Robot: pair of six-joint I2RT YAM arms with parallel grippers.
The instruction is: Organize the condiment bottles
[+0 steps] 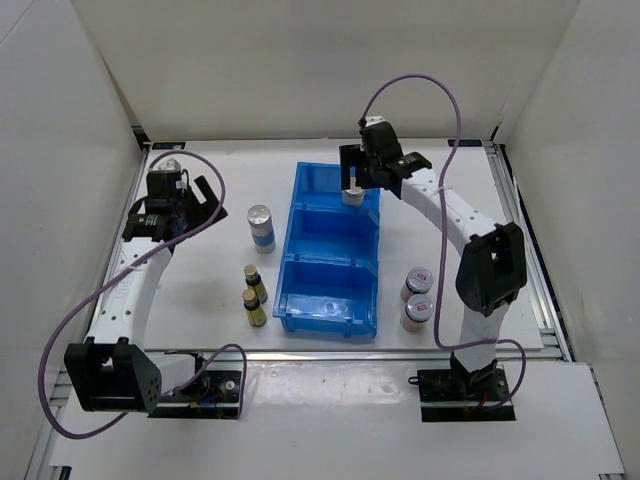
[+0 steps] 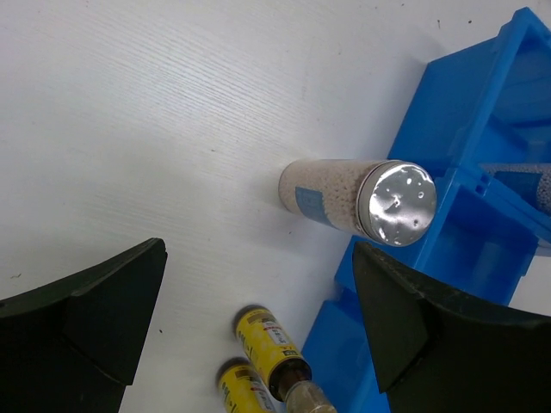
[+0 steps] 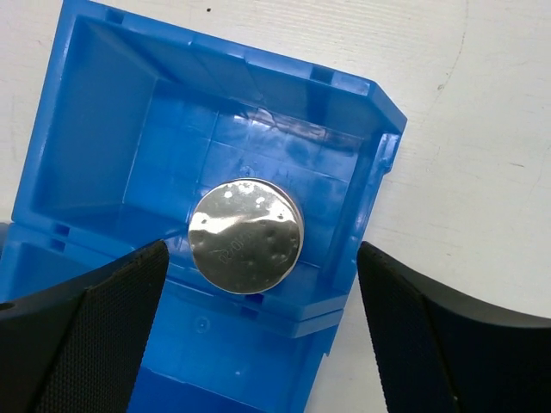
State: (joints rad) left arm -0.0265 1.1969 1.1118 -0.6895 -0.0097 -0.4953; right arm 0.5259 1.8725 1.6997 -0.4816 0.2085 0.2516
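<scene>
Your right gripper [image 1: 358,178] hangs over the bin's [image 1: 300,215] compartment nearest the far edge, jaws spread wide and grasping nothing. One shaker [image 3: 246,235] stands upright on that compartment's floor. In the wrist view it sits between the fingers but clear of both, so it looks let go. The placement reads as sorting by kind, one compartment per pair, with shakers at the far end.

Your left gripper [image 2: 258,258] is also released and empty. It is held above the table toward the left edge, with its fingers aimed at the second shaker [image 1: 261,227]. That one stands upright on the table just left of the bin, about level with the middle compartment. The left arm is the nearer one, so its posture suits taking this piece.

The amber bottles [image 1: 254,293] stand together left of the bin, closer to the near edge. The jars [image 1: 417,298] stand together right of the bin, toward the near-right corner. The middle and near compartments appear to hold no bottle.

Lift the right arm straight up, since a sideways brush could topple that tall, narrow shaker. Its twin belongs beside it.
</scene>
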